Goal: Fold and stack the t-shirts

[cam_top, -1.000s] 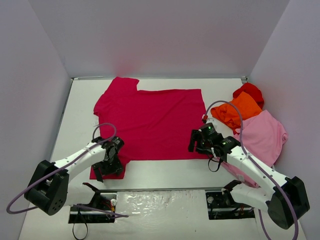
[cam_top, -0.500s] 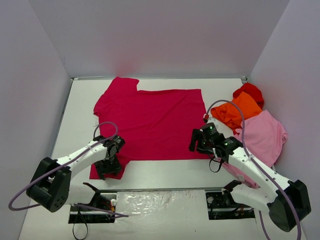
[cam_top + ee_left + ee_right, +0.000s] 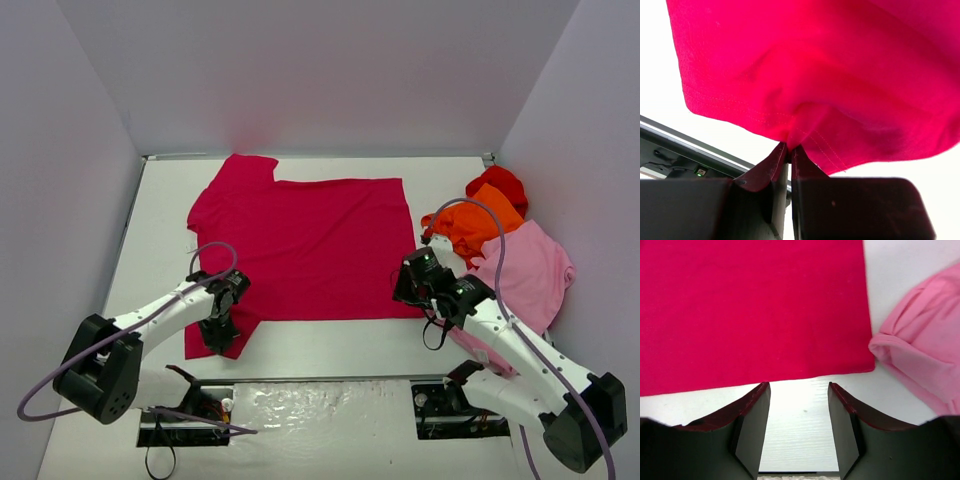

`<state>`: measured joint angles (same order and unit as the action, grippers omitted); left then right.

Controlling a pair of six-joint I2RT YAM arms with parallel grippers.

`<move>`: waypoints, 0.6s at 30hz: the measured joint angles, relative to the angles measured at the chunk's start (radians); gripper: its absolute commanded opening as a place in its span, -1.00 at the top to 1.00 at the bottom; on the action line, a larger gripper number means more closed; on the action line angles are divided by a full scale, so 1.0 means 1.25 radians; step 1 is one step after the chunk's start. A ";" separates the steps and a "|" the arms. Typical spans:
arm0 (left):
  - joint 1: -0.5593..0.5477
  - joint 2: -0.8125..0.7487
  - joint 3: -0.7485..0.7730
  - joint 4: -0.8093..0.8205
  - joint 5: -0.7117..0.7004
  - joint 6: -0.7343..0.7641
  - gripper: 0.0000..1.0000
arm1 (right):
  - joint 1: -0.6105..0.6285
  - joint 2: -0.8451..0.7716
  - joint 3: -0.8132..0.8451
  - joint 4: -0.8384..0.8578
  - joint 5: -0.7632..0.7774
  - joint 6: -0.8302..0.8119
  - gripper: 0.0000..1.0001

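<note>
Left gripper (image 3: pixel 789 147) clamped on the crimson shirt's (image 3: pixel 310 245) near-left hem; right gripper (image 3: pixel 799 390) parted, empty, just off its near-right corner
Crimson shirt lies flat, smooth, unfolded on the table (image 3: pixel 330 345); folding looks barely begun; pink shirt (image 3: pixel 530 270), orange shirt (image 3: pixel 470 225), red shirt (image 3: pixel 497 183) heaped at right, unfolded, unstacked

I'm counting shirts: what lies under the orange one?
The orange shirt seems to overlap edges of the light pink shirt and the bright red shirt; anything directly beneath it is covered.
</note>
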<state>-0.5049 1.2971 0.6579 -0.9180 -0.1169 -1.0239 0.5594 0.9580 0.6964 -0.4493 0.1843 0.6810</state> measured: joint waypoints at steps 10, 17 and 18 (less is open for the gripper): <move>0.000 -0.066 0.089 -0.042 0.006 0.039 1.00 | 0.001 0.152 -0.005 -0.021 0.094 0.069 -0.15; 0.000 -0.052 0.164 -0.072 0.006 0.080 1.00 | 0.004 0.179 -0.058 -0.021 0.093 0.116 -0.19; 0.000 -0.048 0.171 -0.072 0.006 0.085 1.00 | 0.004 0.183 -0.059 -0.021 0.095 0.122 -0.20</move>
<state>-0.5049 1.2364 0.8722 -1.0084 -0.1094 -0.9173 0.5648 1.1868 0.6222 -0.4753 0.3030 0.8331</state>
